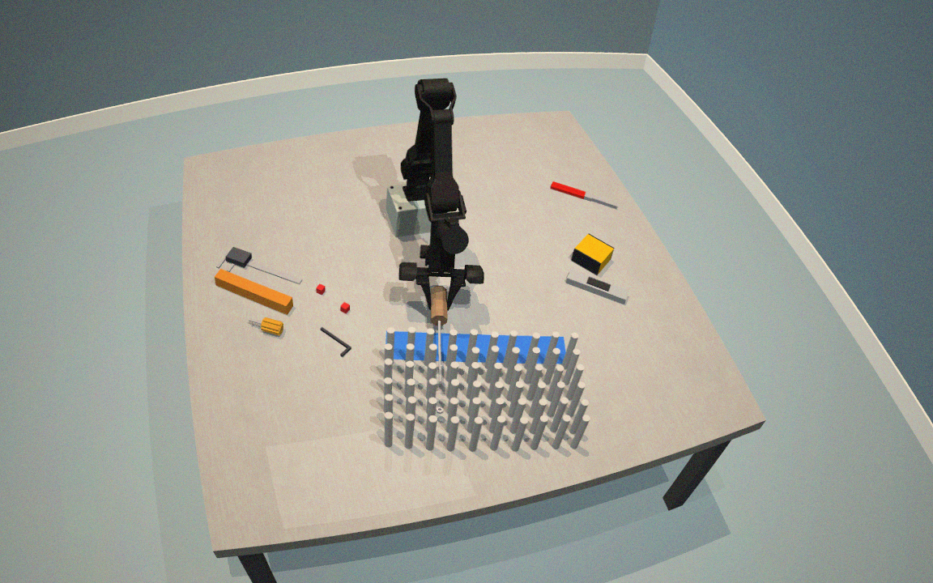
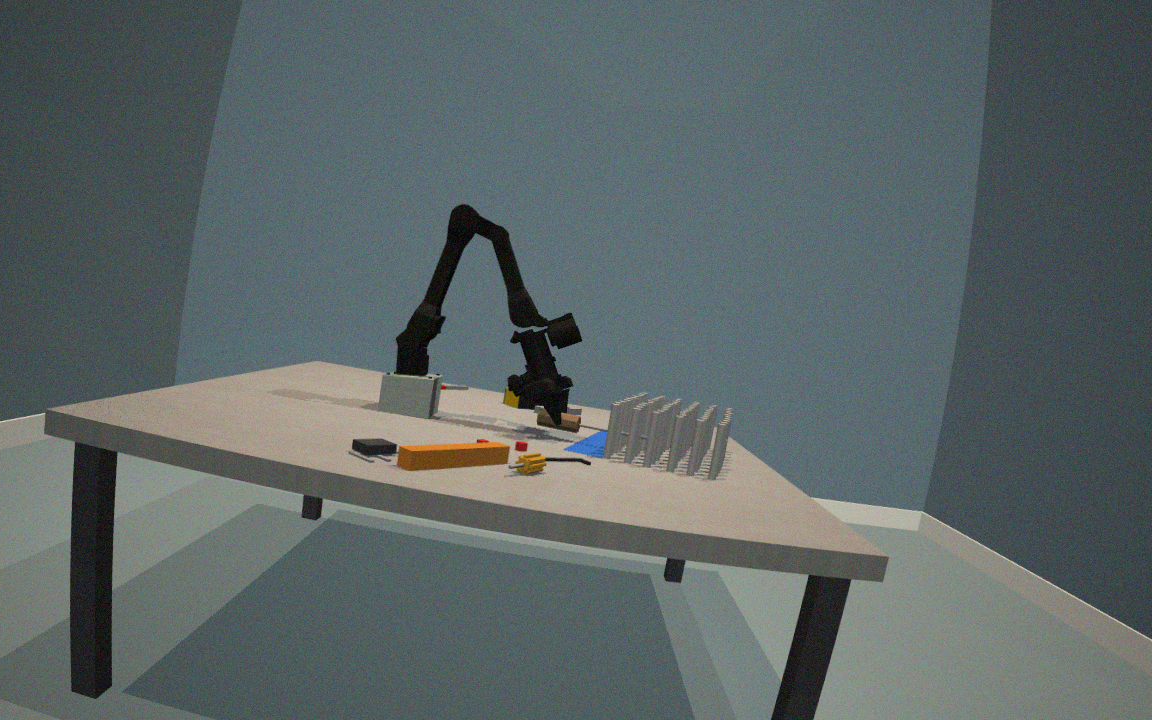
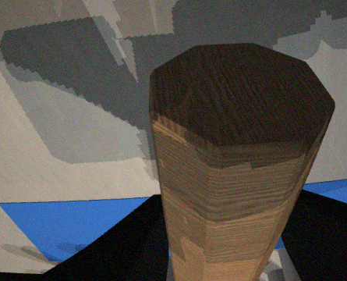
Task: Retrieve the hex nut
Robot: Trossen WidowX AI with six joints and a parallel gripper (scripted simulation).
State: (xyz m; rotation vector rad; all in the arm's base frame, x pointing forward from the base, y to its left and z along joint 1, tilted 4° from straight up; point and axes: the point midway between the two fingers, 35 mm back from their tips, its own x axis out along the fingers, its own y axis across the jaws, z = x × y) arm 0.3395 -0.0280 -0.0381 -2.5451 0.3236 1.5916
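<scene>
My gripper (image 1: pixel 438 303) (image 2: pixel 557 419) is shut on the wooden handle (image 1: pixel 438 307) (image 2: pixel 567 421) (image 3: pixel 235 195) of a thin metal tool, just behind the blue taped strip (image 1: pixel 401 346) (image 2: pixel 587 445) (image 3: pixel 76 218). The tool's thin shaft (image 1: pixel 439 344) crosses above the strip and reaches into a lane between columns of standing grey spacers (image 1: pixel 388 427) (image 2: pixel 714 447). The small hex nut (image 1: pixel 439 409) lies deeper in the same lane, beyond the visible end of the shaft. The tool's tip is hard to make out. The spacers look upright. The wrist view hides the shaft behind the handle.
Left in the top view are an orange bar (image 1: pixel 253 291), a dark block with wires (image 1: pixel 238 257), a yellow-handled tool (image 1: pixel 271 325), a black hex key (image 1: pixel 334 339) and two red cubes (image 1: pixel 320 289) (image 1: pixel 344 307). Right are a yellow block (image 1: pixel 592 253), a grey bar (image 1: pixel 611 291) and a red-handled tool (image 1: pixel 568 189).
</scene>
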